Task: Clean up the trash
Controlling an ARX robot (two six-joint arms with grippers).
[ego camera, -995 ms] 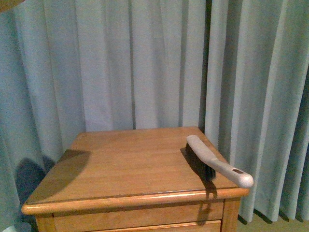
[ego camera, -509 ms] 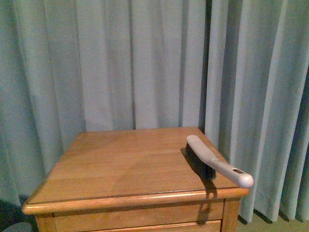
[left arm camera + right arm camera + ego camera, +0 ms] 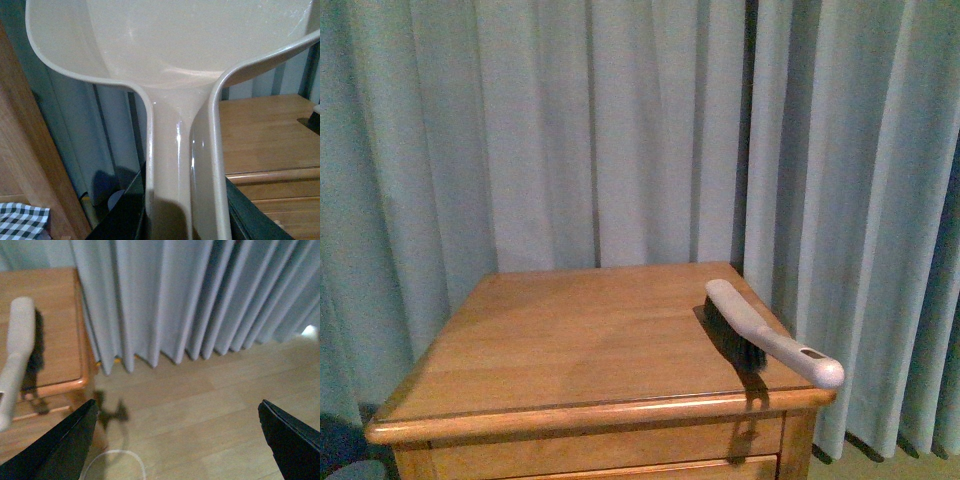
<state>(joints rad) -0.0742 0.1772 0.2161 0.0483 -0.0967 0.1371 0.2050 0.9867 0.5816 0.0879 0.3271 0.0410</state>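
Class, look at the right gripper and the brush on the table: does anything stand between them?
Nothing visible does. The brush lies at the table's edge, handle overhanging; the open right gripper hangs over bare floor beside it. The left gripper holds the dustpan. No trash shows in any view.

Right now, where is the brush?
In the front view the brush lies along the right edge of the wooden table, its handle end poking past the front right corner.
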